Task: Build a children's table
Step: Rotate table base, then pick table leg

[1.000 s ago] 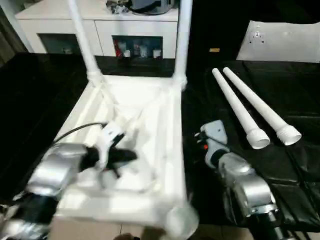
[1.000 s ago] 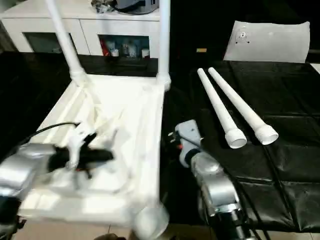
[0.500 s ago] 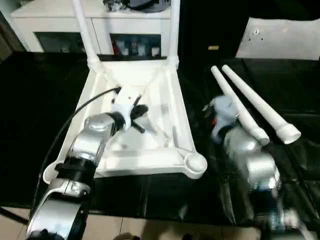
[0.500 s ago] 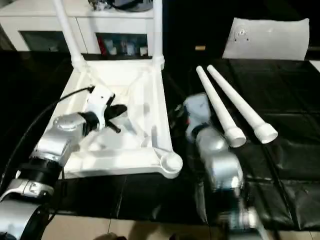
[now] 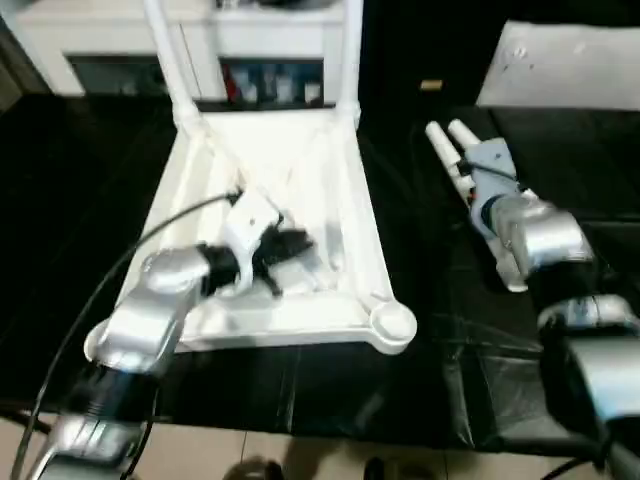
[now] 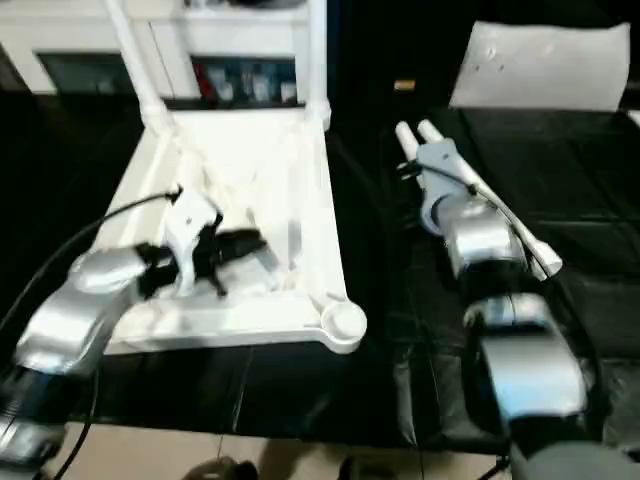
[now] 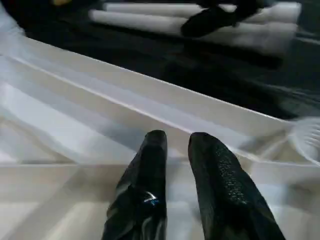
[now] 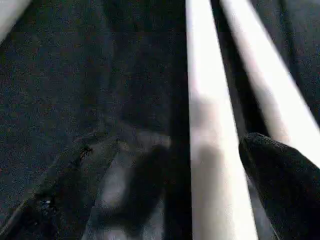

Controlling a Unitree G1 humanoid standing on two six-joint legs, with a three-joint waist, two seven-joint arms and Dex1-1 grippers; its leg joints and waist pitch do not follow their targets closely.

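Black sheeting (image 5: 420, 360) covers the work surface, and on it lies the upturned tabletop (image 5: 355, 225), ribbed underside up, with two fitted legs (image 5: 165, 55) rising from its far corner sockets. Beside the tabletop, on the robot's right, two loose legs (image 8: 210, 150) lie side by side, touching or nearly so, long axes running away from the robot. The right gripper (image 8: 200, 170) is the nearer one: it hovers directly over the loose leg closer to the tabletop, fingers spread wide to either side of it and apparently aligned to close across that axis (contact cannot be confirmed). The left gripper (image 7: 177, 145) hangs over the tabletop's ribs, fingers nearly together, holding nothing. A white cabinet (image 5: 260, 40) stands beyond the tabletop.
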